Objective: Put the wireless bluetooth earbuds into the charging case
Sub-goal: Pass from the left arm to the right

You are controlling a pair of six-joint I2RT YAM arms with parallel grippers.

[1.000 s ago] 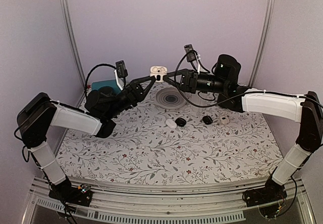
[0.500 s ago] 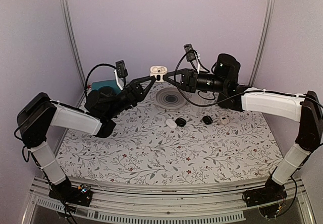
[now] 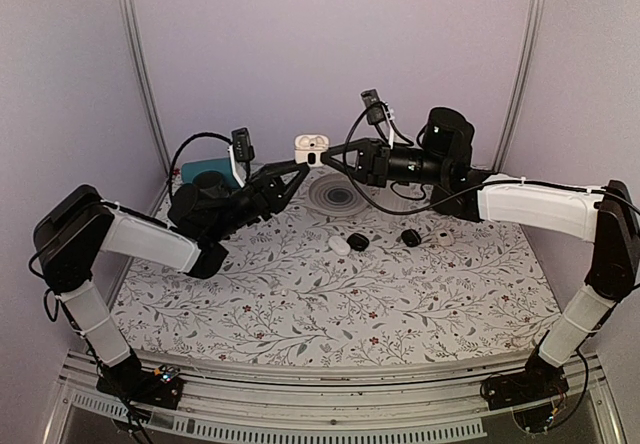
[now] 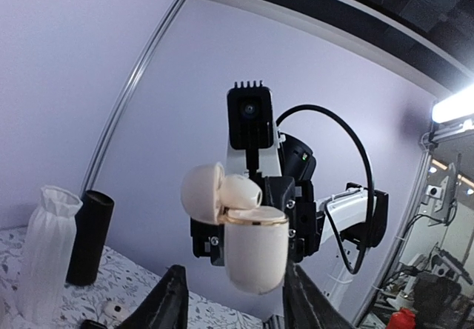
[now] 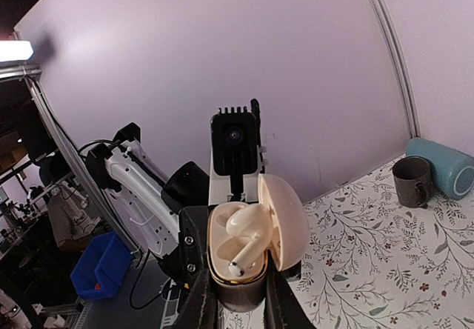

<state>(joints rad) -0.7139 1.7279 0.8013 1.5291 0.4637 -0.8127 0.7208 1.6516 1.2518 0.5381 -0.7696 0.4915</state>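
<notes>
Now the left gripper (image 3: 297,170) is still right at the charging case (image 3: 311,149), its jaws spread and empty. The right gripper (image 3: 326,156) alone pinches the case's base, aloft over the middle of the table (image 3: 300,294). The lid (image 5: 285,221) stands open and both earbuds (image 5: 241,241) lie inside, one seemingly proud. The back wall (image 3: 330,44) is well behind, with open air nearward.
</notes>
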